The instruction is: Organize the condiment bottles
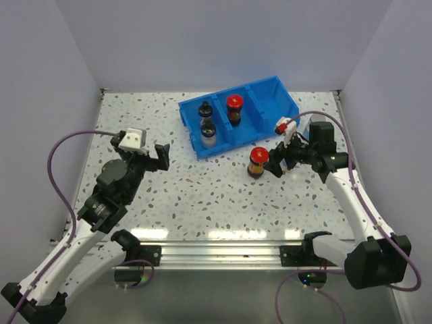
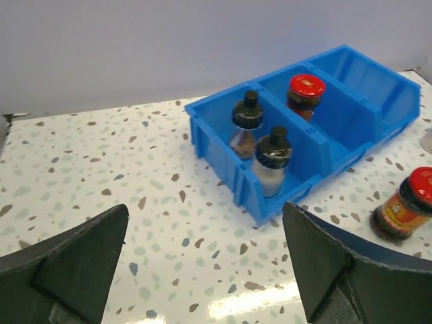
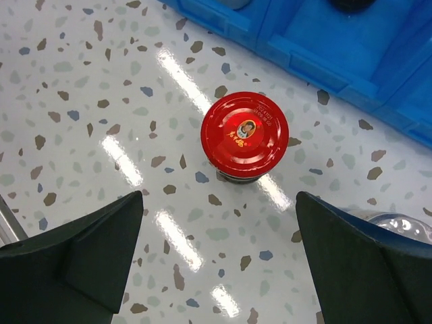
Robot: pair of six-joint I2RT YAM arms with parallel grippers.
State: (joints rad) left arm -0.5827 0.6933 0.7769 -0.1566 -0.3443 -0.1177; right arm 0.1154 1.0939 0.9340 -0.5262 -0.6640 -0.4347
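Note:
The blue bin stands at the back of the table. Two black-capped clear jars stand in its left compartment, and a red-capped jar in the middle one. Another red-capped jar with dark contents stands on the table in front of the bin. My right gripper hovers just right of it, open and empty; in the right wrist view the red cap lies ahead of the right gripper. My left gripper is open over bare table, left of the bin.
In the left wrist view the bin lies ahead of my left gripper, with the loose red-capped jar to its right. Part of a clear jar top shows beside my right finger. White walls enclose the table.

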